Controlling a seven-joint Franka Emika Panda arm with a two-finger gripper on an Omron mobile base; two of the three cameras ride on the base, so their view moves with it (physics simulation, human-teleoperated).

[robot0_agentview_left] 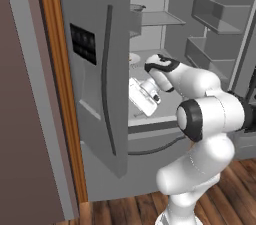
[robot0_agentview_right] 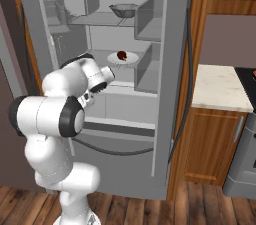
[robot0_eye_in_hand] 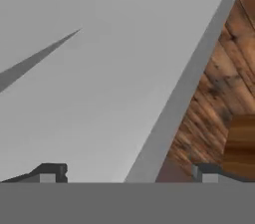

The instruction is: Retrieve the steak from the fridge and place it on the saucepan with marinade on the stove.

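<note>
The fridge (robot0_agentview_right: 165, 29) stands with one door swung open. Its other door (robot0_agentview_left: 100, 69), with the black dispenser panel, is partly open too. On a middle shelf the steak (robot0_agentview_right: 121, 56), a small dark red-brown lump, lies on a white plate (robot0_agentview_right: 130, 59). My arm (robot0_agentview_left: 200, 114) reaches into the fridge below that shelf, with the hand pointing down and to the left. My gripper (robot0_eye_in_hand: 129, 174) is open and holds nothing; past it lie a grey fridge surface and the wood floor. The stove (robot0_agentview_right: 248, 75) shows at the far right edge. The saucepan is out of view.
A grey mesh colander bowl (robot0_agentview_right: 123, 10) sits on the upper shelf. Bins (robot0_agentview_left: 220, 14) line the open doors. A pale counter (robot0_agentview_right: 220, 86) over wooden cabinets separates fridge and stove. A wooden panel (robot0_agentview_left: 60, 94) flanks the fridge's left side.
</note>
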